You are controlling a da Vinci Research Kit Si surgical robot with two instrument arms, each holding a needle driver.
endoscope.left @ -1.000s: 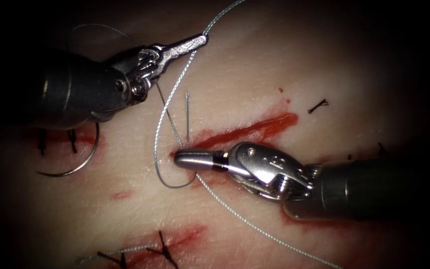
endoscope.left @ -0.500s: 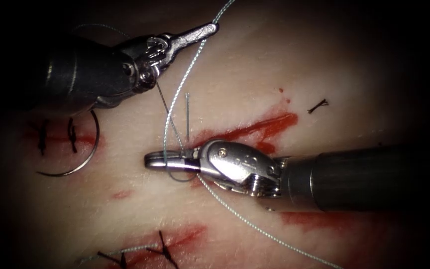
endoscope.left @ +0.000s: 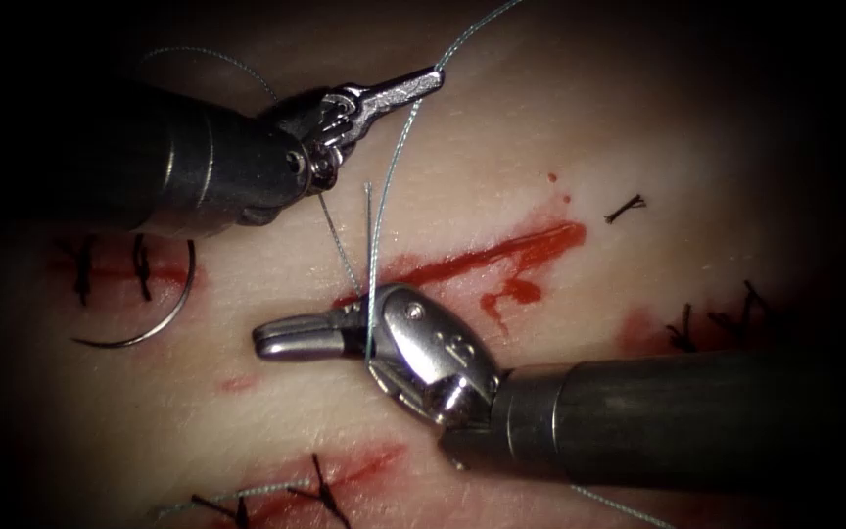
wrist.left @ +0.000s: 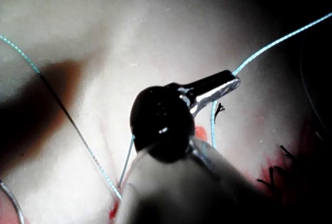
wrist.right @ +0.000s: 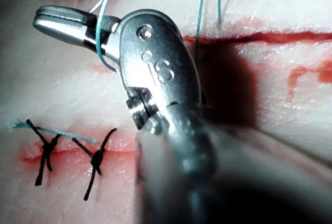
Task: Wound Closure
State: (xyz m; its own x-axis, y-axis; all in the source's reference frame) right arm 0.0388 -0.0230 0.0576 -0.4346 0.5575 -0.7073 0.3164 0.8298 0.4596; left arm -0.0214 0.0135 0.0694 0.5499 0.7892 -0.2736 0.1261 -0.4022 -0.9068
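The needle lies flat on the tissue, well to the left of the cut. It is free of both tools and is not driven into the tissue. It rests just beside a pair of dark stitches, with its curve bowing toward the cut.

The left tool reaches in above the left end of the cut, its shaft nearly level and its tip aimed up and to the right. Its jaws are closed on the thread, gripping it at their very tip. From that grip, one run of thread climbs away from the cut. The other run drops to the right tool.

The right tool comes in from the right, below the cut. Its shaft is level and its wrist is bent, so the tip points left, past the cut's left end. Its jaws are closed together and hold nothing. The thread crosses over them near the hinge. In the right wrist view the thread loops around the base of the jaws.

A short upright end of thread stands at the left end of the cut. Red fluid pools just below the cut.
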